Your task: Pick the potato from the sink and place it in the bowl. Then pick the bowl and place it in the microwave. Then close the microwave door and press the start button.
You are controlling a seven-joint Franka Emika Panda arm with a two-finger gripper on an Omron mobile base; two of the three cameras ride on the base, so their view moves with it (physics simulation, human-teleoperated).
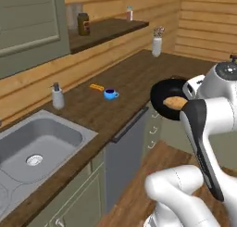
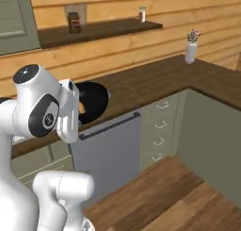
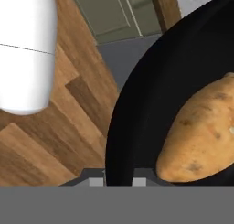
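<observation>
Wooden countertop (image 1: 125,89) and grey steel sink (image 1: 39,145) lie behind; the gripper (image 3: 119,179) is clenched on the rim of the round black bowl (image 1: 167,97), carrying the orange-tan potato (image 1: 175,103) above the floor. Keeping the bowl level should stop the potato rolling out before the microwave.

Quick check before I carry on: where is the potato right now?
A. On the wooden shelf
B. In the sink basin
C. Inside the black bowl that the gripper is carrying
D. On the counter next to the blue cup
C: the potato lies inside the bowl, whose rim the gripper clamps, held out off the counter's edge above the floor; the sink basin holds nothing but its drain.
</observation>
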